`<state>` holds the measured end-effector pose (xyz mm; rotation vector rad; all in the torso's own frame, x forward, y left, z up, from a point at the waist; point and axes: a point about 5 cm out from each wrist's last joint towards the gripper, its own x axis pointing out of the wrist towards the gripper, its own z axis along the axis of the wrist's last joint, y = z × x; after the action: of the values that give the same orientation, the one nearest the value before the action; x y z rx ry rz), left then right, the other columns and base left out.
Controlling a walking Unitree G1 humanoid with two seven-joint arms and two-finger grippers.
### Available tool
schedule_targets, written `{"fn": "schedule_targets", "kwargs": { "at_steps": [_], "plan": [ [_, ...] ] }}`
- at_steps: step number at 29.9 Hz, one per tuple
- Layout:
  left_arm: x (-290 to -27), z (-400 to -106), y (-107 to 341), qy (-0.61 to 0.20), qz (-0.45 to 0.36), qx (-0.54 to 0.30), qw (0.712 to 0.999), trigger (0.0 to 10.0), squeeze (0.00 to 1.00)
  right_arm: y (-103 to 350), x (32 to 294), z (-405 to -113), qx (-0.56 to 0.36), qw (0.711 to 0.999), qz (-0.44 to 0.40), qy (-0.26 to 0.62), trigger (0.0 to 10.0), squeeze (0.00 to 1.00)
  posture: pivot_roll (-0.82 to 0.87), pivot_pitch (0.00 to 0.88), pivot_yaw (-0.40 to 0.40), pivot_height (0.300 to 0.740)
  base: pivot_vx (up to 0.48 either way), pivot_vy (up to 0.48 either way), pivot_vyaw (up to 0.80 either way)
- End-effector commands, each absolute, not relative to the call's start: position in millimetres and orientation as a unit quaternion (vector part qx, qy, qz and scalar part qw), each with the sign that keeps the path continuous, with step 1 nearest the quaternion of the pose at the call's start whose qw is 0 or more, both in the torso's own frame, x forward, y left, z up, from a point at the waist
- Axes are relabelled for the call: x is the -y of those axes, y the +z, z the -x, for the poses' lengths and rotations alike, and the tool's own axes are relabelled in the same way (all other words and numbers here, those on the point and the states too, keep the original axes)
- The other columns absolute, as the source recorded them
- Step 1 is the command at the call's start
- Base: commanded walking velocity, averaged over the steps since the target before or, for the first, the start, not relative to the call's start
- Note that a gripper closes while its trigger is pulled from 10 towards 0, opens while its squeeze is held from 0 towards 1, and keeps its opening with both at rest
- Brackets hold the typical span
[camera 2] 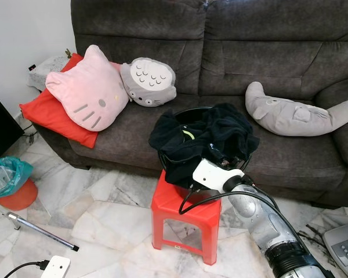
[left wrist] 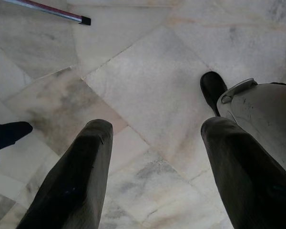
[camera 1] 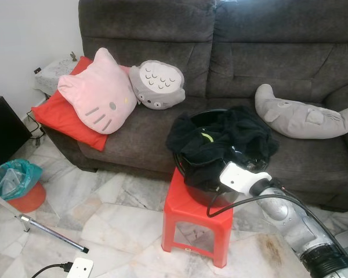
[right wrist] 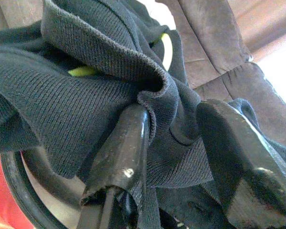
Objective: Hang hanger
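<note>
A black garment (camera 1: 220,142) lies heaped in a black basin (camera 2: 188,113) on a red plastic stool (camera 1: 191,202) in front of the sofa. A yellow-green strip of the hanger (camera 1: 205,137) peeks out from under the cloth, and is also seen as a hanger arc (right wrist: 167,47) in the right wrist view. My right gripper (right wrist: 174,124) is pushed into the near side of the heap. Its fingers stand apart with a fold of the garment between them. My left gripper (left wrist: 157,129) hangs open over the marble floor, holding nothing.
Behind the stool stands a dark grey sofa (camera 1: 249,52) carrying a pink cat cushion (camera 1: 98,92), a grey round cushion (camera 1: 158,86) and a long grey plush (camera 1: 304,116). On the floor at left are a teal bin (camera 1: 11,182) and a metal rod (camera 1: 52,231).
</note>
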<state>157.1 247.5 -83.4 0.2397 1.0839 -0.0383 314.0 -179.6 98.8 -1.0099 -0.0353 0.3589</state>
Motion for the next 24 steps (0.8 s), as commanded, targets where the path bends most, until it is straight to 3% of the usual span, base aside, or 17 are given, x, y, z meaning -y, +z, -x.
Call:
{"fn": "schedule_targets", "kwargs": {
  "at_steps": [1,12,24],
  "plan": [
    [-253,-155,-83,-0.01,-0.115,-0.517,0.848,10.0,0.0,107,173,-319,0.035,0.86,0.477,0.177,0.0,0.0,-0.17,0.0,0.088,0.74,0.0,0.0,0.0],
    [-253,-155,-83,-0.011,-0.117,-0.518,0.848,10.0,0.0,108,170,-319,0.045,0.858,0.476,0.186,0.0,0.0,-0.17,0.0,0.089,0.74,0.0,0.0,0.0],
    [-253,-156,-82,-0.012,-0.119,-0.517,0.848,10.0,0.0,154,161,-333,0.141,0.852,0.474,0.172,0.0,0.0,-0.17,0.0,0.092,0.74,0.0,0.0,0.0]
  ]
}}
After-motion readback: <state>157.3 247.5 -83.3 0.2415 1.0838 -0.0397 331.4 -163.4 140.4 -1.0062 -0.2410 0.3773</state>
